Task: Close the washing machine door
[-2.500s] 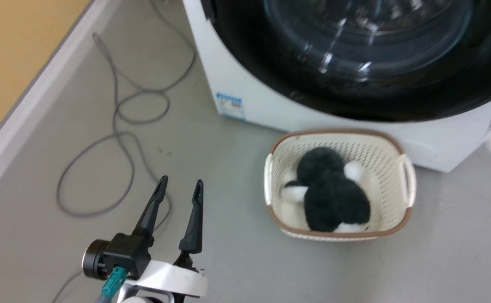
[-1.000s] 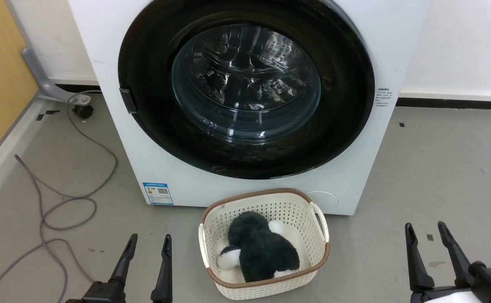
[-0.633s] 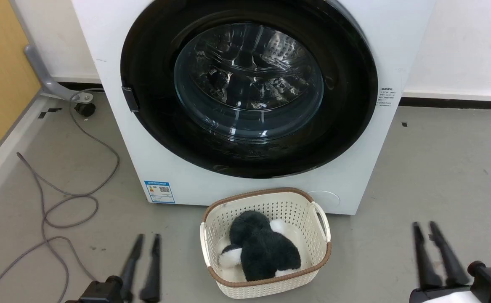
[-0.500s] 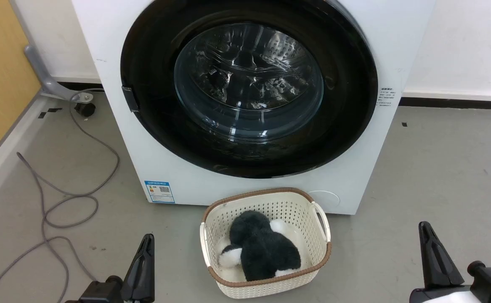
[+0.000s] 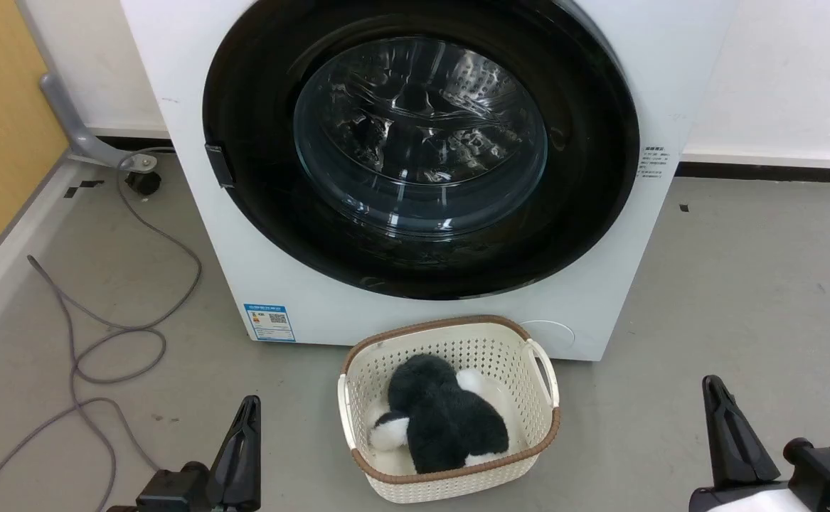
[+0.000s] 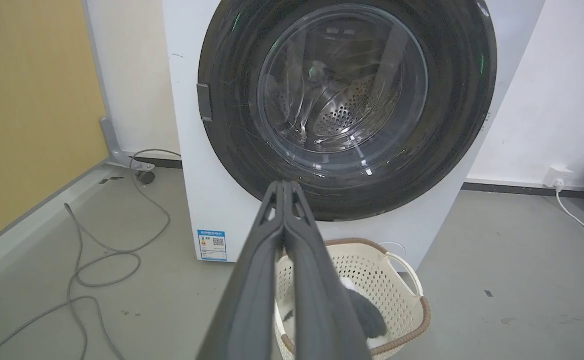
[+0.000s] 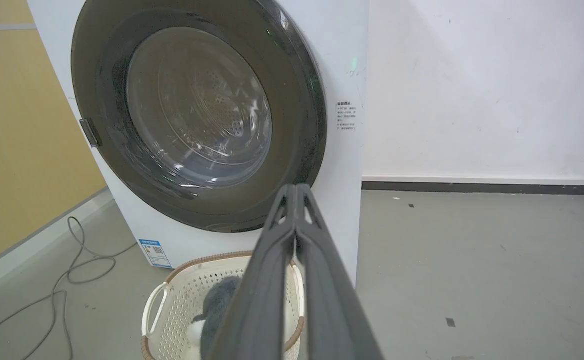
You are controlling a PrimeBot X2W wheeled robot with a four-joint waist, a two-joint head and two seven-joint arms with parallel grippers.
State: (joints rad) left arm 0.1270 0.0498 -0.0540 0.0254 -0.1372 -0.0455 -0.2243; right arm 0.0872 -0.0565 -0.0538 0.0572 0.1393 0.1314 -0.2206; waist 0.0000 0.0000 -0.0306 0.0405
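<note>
- Head view: the washing machine door was seen lying flat against the front of the washing machine. Its black ring covered the round opening, and the steel drum was visible through the clear glass bowl at its centre.
- The left claw was held low at the bottom left over the grey floor. It was clenched, with its two dark fingers pressed together and nothing gripped between them.
- The right claw was held at the bottom right, likewise clenched on nothing.
- Both claws were kept well apart from the door.
- A cream perforated basket with a brown rim was placed on the floor just in front of the machine, between the two claws. A black and white plush toy was lying in it.
- A blue sticker was stuck low on the machine's front, at its left.
- A grey cable was looped on the floor to the left of the machine.
- In the left wrist view and the right wrist view, each claw's fingers were seen closed to a single point, with the lower part of the door behind the tips.
</note>
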